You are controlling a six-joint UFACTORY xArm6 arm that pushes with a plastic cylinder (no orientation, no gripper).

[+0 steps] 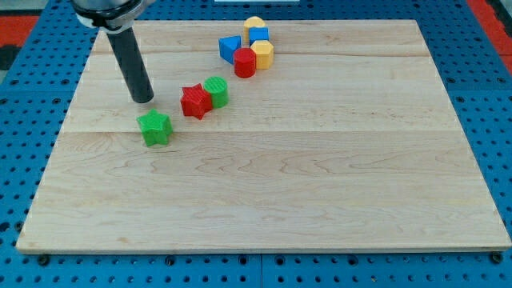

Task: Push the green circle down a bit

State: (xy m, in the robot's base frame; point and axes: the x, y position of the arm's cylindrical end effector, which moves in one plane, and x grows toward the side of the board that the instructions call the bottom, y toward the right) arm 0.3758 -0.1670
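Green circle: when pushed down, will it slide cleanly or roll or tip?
The green circle looks squat and flat-based, so it probably slides rather than tips. It touches the red star, which may drag along. My tip sits well to its left.
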